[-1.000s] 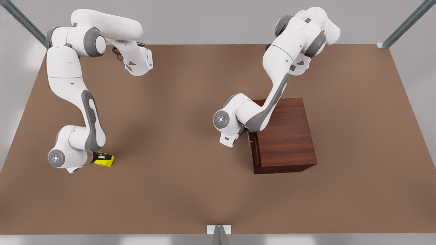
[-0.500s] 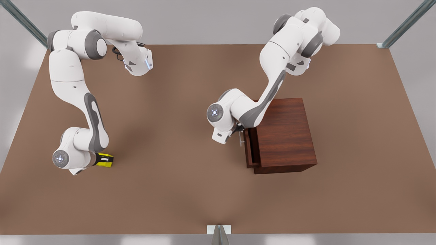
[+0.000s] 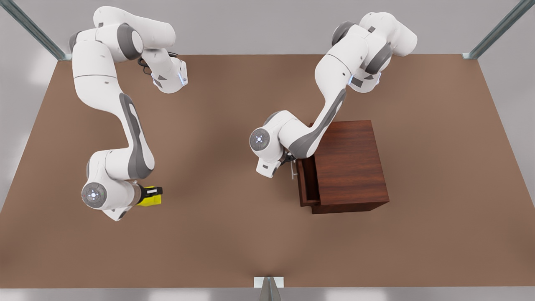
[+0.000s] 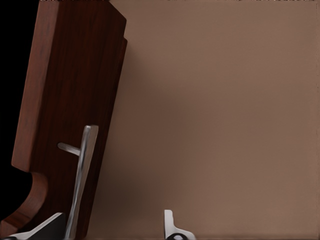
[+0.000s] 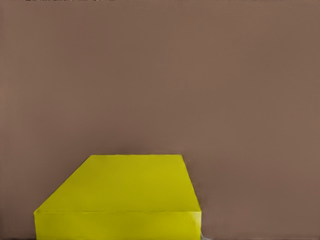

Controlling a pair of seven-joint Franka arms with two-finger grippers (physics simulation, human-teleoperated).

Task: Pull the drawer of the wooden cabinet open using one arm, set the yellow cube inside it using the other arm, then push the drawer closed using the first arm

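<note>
The wooden cabinet (image 3: 351,167) stands at the front view's right. Its drawer (image 3: 307,184) is out a short way, toward the front view's left. My left gripper (image 3: 288,161) is at the silver bar handle (image 3: 294,168). In the left wrist view the handle (image 4: 82,180) stands between the spread fingertips (image 4: 172,227), close to one of them, so the gripper is open. At the front view's left, my right gripper (image 3: 149,193) is shut on the yellow cube (image 3: 151,200). The cube (image 5: 120,195) is also close up in the right wrist view.
The brown table (image 3: 234,234) stretches bare between the two arms and in front of the cabinet. Metal frame posts (image 3: 497,29) stand at the far corners, and a small bracket (image 3: 268,282) sits at the near edge.
The drawer has slid out toward the front view's left with my left gripper at its handle. My right gripper has carried the yellow cube a little toward the front view's right.
</note>
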